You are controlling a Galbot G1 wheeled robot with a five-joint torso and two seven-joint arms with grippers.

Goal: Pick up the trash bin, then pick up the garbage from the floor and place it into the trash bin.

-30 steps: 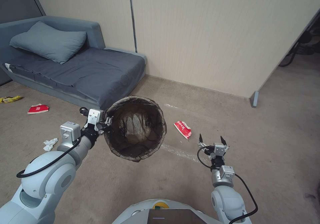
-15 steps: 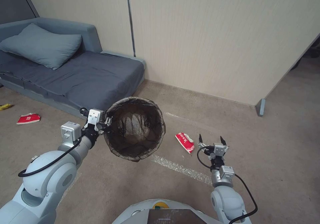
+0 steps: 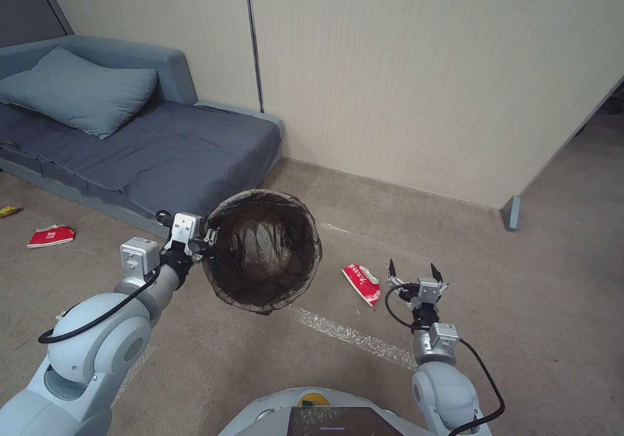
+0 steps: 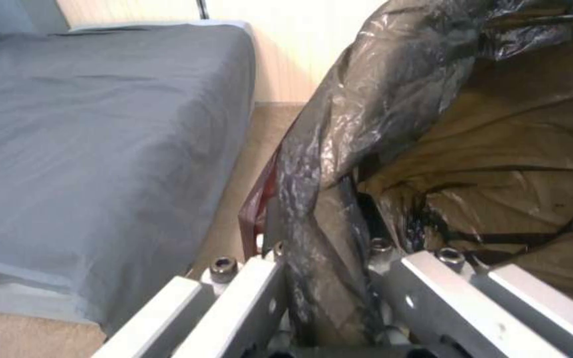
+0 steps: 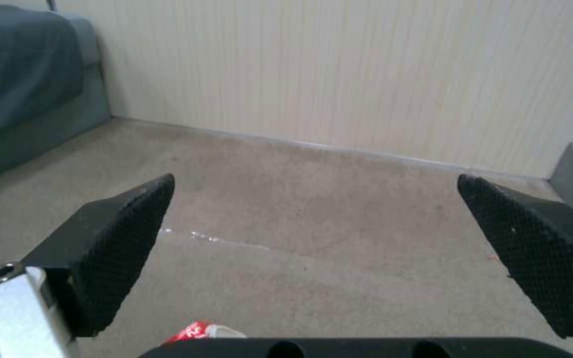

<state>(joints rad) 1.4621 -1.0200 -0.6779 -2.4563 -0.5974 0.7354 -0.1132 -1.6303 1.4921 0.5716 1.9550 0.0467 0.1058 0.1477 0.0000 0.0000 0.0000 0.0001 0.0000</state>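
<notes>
Floor (image 3: 552,280) was tan carpet with a pale tape strip (image 3: 354,336) running across it in front of the robot. Sofa bed (image 3: 149,150) sat against the wall on the left, just behind the bin.

Trash bin (image 3: 263,251) was off the floor, held out in front and tilted so its mouth faced the head camera, dark bag folded over the rim. Left hand (image 3: 207,240) was clamped on the near-left rim; in the left wrist view the bag-covered wall (image 4: 313,199) sat pinched between the metal fingers (image 4: 426,278). Bin looked nearly empty.

Right hand (image 3: 413,272) hovered low over the carpet, spread wide, holding nothing; the black pads (image 5: 124,223) stood well apart in its wrist view. Nearest garbage, a red-and-white wrapper (image 3: 362,283), lay flat on the floor between bin and right hand, just beside that hand. Another red wrapper (image 3: 51,235) and a yellow scrap (image 3: 8,212) lay far left near the sofa bed.

Risks, as a guess:
- One-sided rim grip on slick bag plastic; bin could rotate or slip out if the arm swung.
- Bin tilted, so dropped litter might slide back out.
- Wrapper flat and thin; pads could scrape carpet and miss it, or push it away.
- Wrapper sat off to the side of the right hand, not between the pads, so closing there would catch nothing.
</notes>
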